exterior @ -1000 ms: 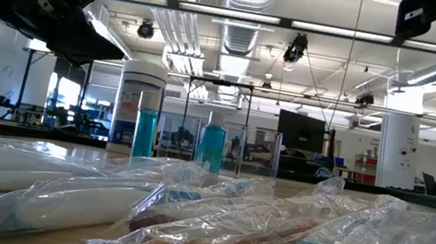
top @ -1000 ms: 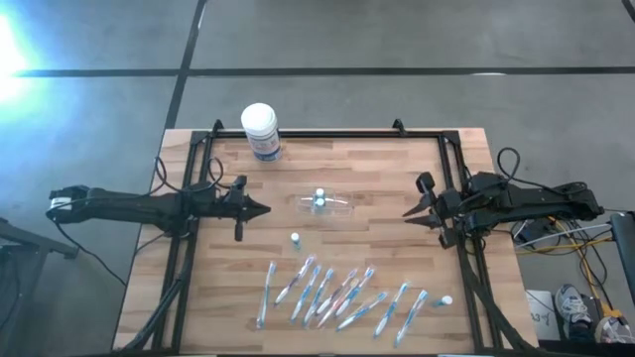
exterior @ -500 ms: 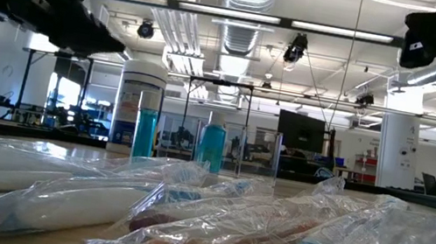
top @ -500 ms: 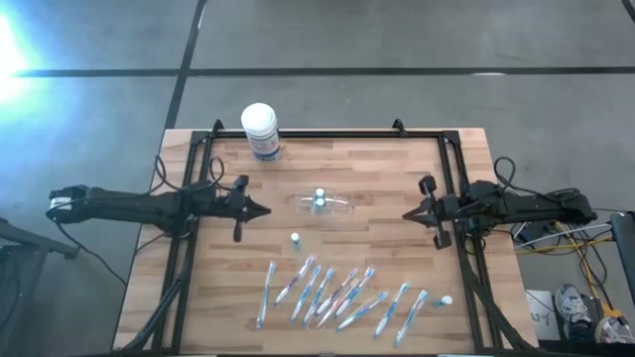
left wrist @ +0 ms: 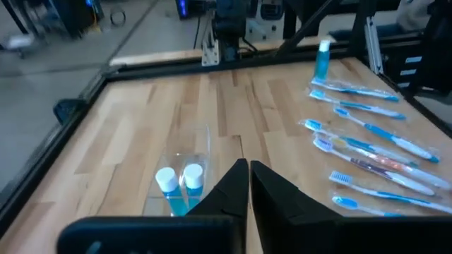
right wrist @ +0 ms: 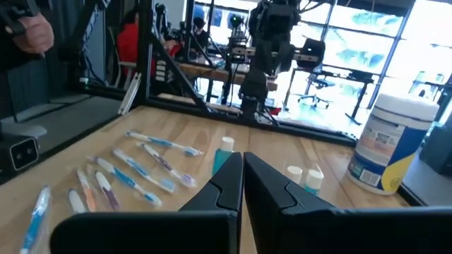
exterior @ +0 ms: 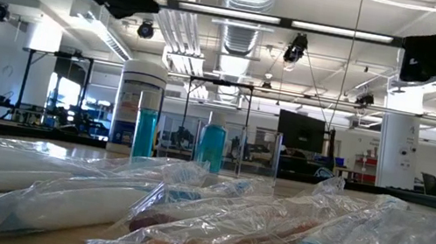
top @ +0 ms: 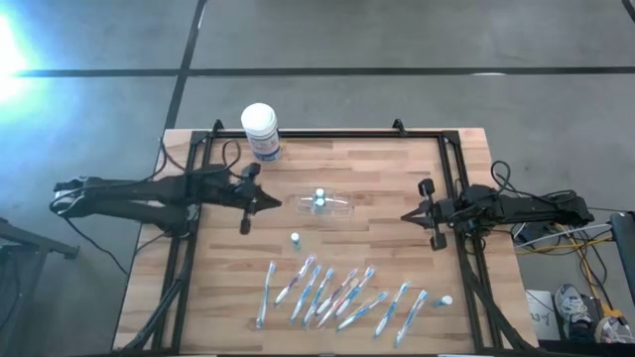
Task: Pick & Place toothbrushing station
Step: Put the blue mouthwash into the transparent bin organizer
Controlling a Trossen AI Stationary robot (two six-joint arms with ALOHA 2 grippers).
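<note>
From above, the clear station [top: 324,204] lies near the middle of the table [top: 387,169], 2 white-capped tubes standing in it. The left gripper [top: 276,205], fingers together, points at the station's left end, just beside it; the right gripper [top: 405,215], also closed, sits well apart on the station's other side. A white tub [top: 261,131] stands beyond the station at the table's far edge; bagged toothbrushes [top: 337,296] lie fanned out on the near side. At table height, the station [exterior: 207,145] rises behind the bags [exterior: 185,214], right of the tub [exterior: 138,104]. The left wrist camera shows closed fingers [left wrist: 240,194] close to the station [left wrist: 185,173]. The right wrist camera shows closed fingers [right wrist: 233,176] with the station [right wrist: 304,176] farther off.
</note>
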